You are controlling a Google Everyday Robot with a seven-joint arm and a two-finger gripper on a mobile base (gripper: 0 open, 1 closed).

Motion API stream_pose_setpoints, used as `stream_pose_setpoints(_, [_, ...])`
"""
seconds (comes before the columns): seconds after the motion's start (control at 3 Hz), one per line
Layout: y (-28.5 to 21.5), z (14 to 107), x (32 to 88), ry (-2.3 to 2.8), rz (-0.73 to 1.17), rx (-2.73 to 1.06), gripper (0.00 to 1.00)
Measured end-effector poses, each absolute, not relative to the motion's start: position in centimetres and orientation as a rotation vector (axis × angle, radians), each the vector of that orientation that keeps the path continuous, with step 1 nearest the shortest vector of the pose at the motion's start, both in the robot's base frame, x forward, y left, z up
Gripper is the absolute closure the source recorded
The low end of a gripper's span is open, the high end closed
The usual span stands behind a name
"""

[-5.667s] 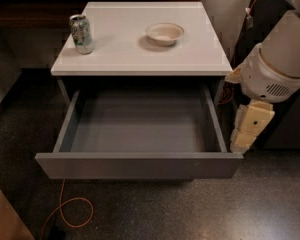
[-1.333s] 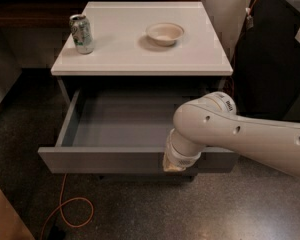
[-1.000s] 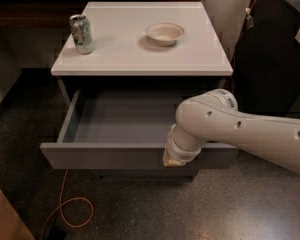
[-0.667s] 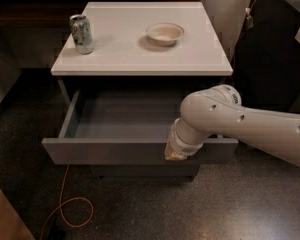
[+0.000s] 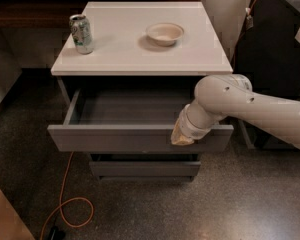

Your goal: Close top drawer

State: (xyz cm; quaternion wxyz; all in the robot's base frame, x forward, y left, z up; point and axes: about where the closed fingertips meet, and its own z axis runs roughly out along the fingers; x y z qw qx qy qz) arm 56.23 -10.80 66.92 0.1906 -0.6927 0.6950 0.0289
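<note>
Pincer (image 5: pixel 182 135) at top drawer (image 5: pixel 115 139) front, rt of ctr, drawer partly open

The white worktop (image 5: pixel 121 51) carries a can (image 5: pixel 81 33) at left — a bowl (image 5: pixel 165 33) right of it. The gripper (image 5: pixel 182 135) is at the top drawer (image 5: pixel 110 138) front.

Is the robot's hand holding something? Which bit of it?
It seems to hold nothing. The gripper is just pressed against the top drawer's front panel, near its right end.

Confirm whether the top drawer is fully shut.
No, the top drawer stands partly open, with the gripper at the right of its front panel.
</note>
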Motion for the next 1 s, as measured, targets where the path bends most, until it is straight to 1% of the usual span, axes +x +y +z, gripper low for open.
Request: stream_pose_setpoints(1.0, [-13.9, 66.5, 62.5, 1.867, 0.109, -1.988, 1.0])
